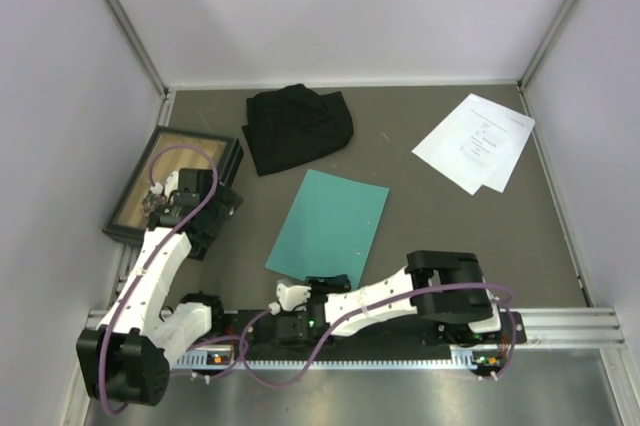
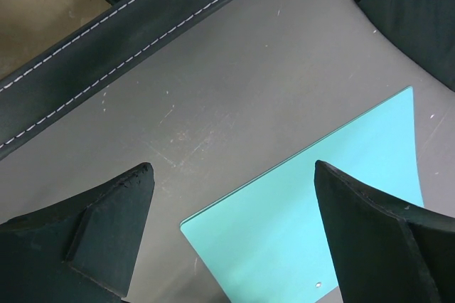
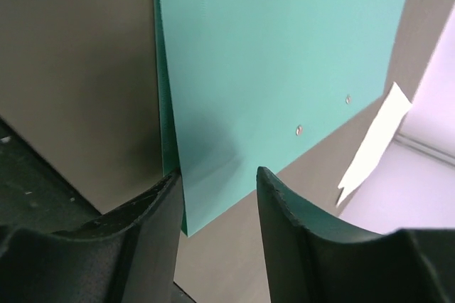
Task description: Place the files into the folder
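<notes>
The teal folder lies shut and flat in the middle of the table. The files, two overlapping white sheets, lie at the far right, well away from both arms. My right gripper is low at the folder's near corner. In the right wrist view the folder has that corner between the fingers of the right gripper, its left edge against the left finger and a gap to the right one. My left gripper hangs wide open above the bare table, and the folder has a corner showing below it.
A crumpled black cloth lies behind the folder. A dark-framed wooden tray sits at the left, partly under my left arm; its stitched frame crosses the left wrist view. Grey walls close in the table on three sides.
</notes>
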